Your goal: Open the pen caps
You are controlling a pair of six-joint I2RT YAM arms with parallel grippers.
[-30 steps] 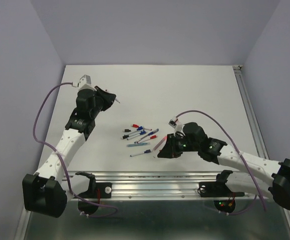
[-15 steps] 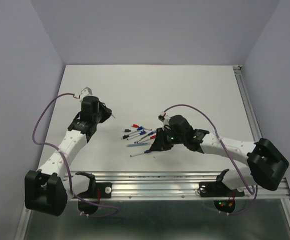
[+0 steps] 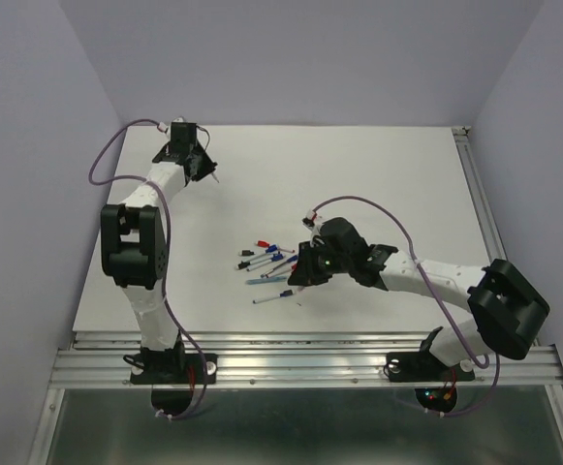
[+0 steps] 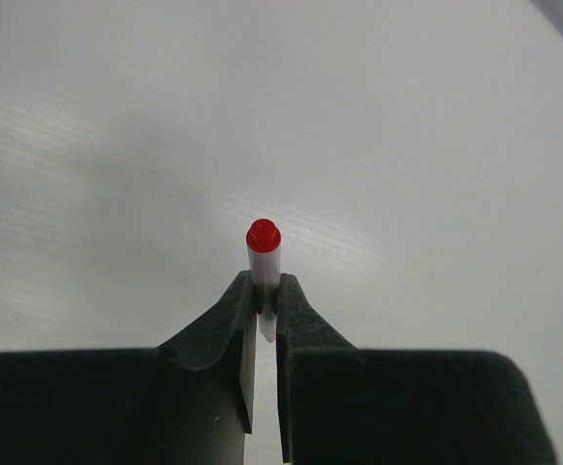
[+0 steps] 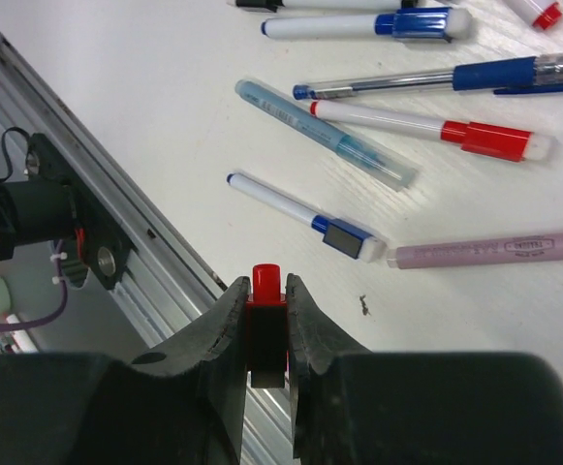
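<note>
My left gripper is shut on a slim white pen barrel with a red end, held above bare table. In the top view this gripper is at the back left of the table. My right gripper is shut on a short red pen cap. In the top view it hovers at the right edge of the pen cluster. Several capped pens lie there: a white pen with a blue cap, one with a red cap, and another blue-capped one.
A translucent blue pen, a mauve pen and a clear pen with a blue grip also lie in the cluster. The metal rail runs along the table's near edge. Purple walls enclose the table.
My left arm has swung from the middle left to the back left corner with the pen barrel. My right gripper has shifted slightly left at the pen cluster with the red cap.
</note>
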